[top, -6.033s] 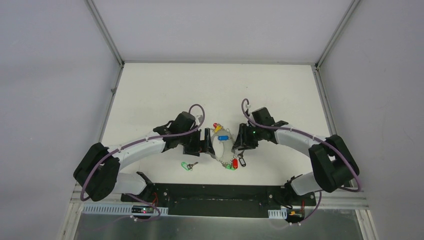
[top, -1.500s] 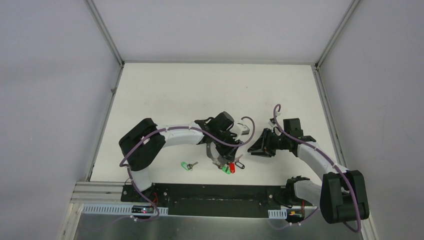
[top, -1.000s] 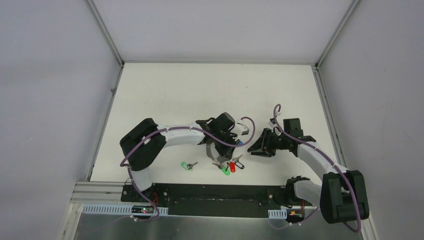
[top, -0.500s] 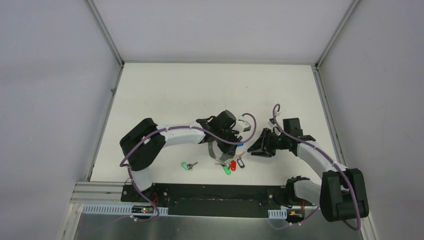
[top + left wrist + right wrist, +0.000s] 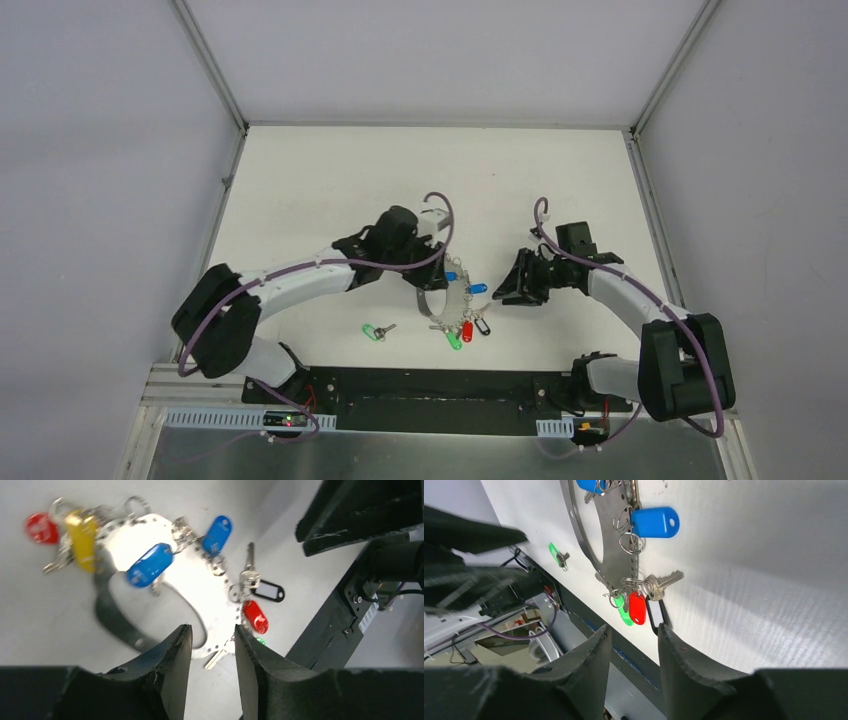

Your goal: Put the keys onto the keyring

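Note:
The keyring (image 5: pixel 431 306) is a grey metal band loop with holes, lying flat between both arms. It carries tagged keys: two blue tags (image 5: pixel 150 564) (image 5: pixel 217 534), red and yellow ones at its far end, and red, black and green ones near the front. One blue tag (image 5: pixel 476 288) lies at the ring's right side. A loose green-tagged key (image 5: pixel 375 331) lies left of the ring. My left gripper (image 5: pixel 430 275) hovers open over the ring's left part (image 5: pixel 125 627), holding nothing. To the right of the ring my right gripper (image 5: pixel 508 290) is open and holds nothing.
The black base rail (image 5: pixel 440 385) runs along the table's near edge, just below the ring's hanging tags. White walls with metal frame posts (image 5: pixel 215 75) enclose the table on three sides.
My left arm has drawn back to the left and its jaws have opened, letting go at the ring. A blue tag now lies at the ring's right. The right gripper shifted slightly.

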You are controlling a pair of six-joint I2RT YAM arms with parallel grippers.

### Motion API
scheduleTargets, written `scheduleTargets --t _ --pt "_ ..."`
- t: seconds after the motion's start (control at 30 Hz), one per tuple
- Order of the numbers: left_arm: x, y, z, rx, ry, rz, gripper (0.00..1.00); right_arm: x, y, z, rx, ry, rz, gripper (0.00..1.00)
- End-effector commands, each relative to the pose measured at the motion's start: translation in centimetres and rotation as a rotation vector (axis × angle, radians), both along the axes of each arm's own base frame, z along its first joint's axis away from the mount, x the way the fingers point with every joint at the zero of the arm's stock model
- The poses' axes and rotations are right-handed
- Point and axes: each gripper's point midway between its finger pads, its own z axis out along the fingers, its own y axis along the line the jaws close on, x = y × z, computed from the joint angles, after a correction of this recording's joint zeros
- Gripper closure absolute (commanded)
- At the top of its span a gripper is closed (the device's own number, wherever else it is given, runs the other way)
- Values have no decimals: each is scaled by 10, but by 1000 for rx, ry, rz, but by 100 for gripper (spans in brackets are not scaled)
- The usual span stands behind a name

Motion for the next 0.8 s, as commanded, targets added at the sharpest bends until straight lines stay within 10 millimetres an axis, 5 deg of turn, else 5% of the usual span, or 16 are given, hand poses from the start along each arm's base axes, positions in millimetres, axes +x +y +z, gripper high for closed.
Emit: scheduleTargets --t 0.0,0.33,0.77 --pt "10 44 9 -64 55 193 59 3 7 1 -80 -44 61 58" --pt "-39 108 -7 -20 129 315 41 -18 37 -11 -217 -83 227 55" --pt "-56 103 -4 -101 194 287 37 -20 54 -22 -401 -172 330 55"
